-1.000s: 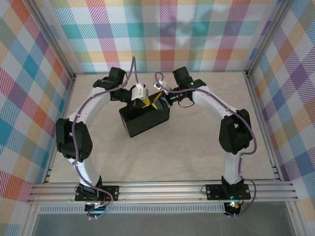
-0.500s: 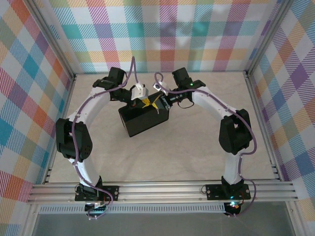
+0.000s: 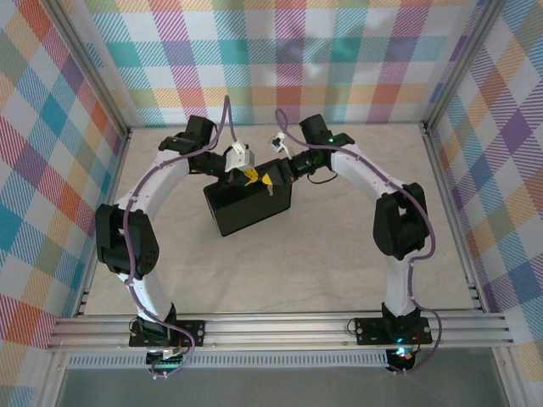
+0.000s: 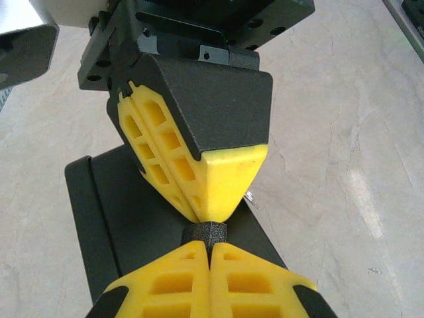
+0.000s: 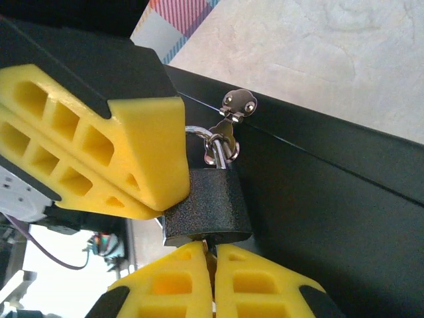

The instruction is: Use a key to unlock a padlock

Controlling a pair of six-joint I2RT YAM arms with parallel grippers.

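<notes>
Where left gripper (image 4: 209, 246) and right gripper (image 5: 212, 255) tip-to-tip, padlock (image 5: 209, 205)

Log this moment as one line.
left end effector: shut on padlock | right end effector: shut, tips at padlock base | padlock: hung on black box

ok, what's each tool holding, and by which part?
Left tool is shut with its tips against the padlock's dark body. Right tool is shut at the padlock's underside; what it pinches, probably a key, is hidden.
</notes>
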